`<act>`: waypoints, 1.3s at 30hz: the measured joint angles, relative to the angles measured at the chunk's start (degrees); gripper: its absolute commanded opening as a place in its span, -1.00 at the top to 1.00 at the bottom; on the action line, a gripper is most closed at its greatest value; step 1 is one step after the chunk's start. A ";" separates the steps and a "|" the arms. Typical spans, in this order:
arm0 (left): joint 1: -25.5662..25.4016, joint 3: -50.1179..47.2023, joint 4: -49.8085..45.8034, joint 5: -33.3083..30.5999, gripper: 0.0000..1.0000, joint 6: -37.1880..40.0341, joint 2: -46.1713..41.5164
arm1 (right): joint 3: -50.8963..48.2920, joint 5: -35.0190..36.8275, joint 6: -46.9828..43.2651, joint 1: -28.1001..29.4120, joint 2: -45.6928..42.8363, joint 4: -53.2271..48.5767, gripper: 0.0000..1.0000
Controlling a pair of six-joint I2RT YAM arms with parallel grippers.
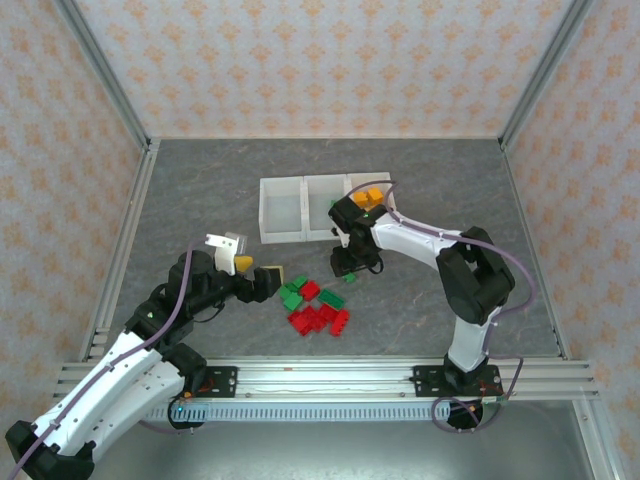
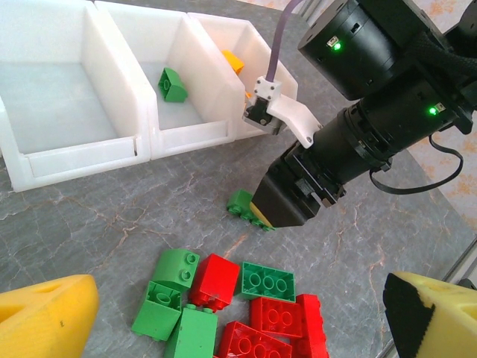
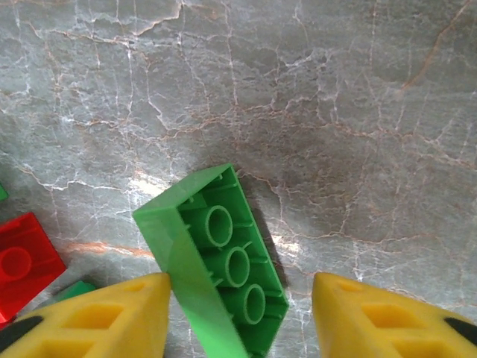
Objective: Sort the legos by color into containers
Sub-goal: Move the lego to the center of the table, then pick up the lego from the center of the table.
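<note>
Top external view, nearest first: left end effector (image 1: 257, 272) hovering spread wide, holding nothing, just beside the loose pile of legos (image 1: 315, 308), red and green, scattered on the surface (image 1: 200, 200).

Just beyond the pile: right end effector (image 3: 240, 317) lowered over a single green brick (image 3: 223, 253), jaws apart, not clamped. Brick lying tilted, hollow underside up, one yellow finger (image 3: 97, 317) touching its long edge, the other clear of it.

Likely step: picking this green brick for the middle compartment. To do it well:
- Square the jaws to the long sides first.
- Settle lower so the pads meet flat faces rather than the raised edge.
- Close gently to avoid flipping it.
- Lift straight up before travelling.

Farthest: containers (image 1: 281, 238) in a row, middle one holding a green piece (image 2: 173, 84), right one holding orange pieces (image 2: 232, 60).
</note>
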 measured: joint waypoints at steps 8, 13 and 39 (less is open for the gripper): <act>0.00 0.00 0.00 -0.02 -0.98 0.00 0.04 | 0.09 0.28 -0.07 0.50 1.09 0.44 -0.11; 0.00 0.00 0.00 -0.02 -0.98 0.00 0.04 | 0.33 1.03 -0.07 1.27 3.34 0.48 -0.10; -0.63 0.00 0.00 -0.76 -0.98 -0.02 -0.31 | 9.01 3.37 0.87 1.62 3.06 -2.73 0.41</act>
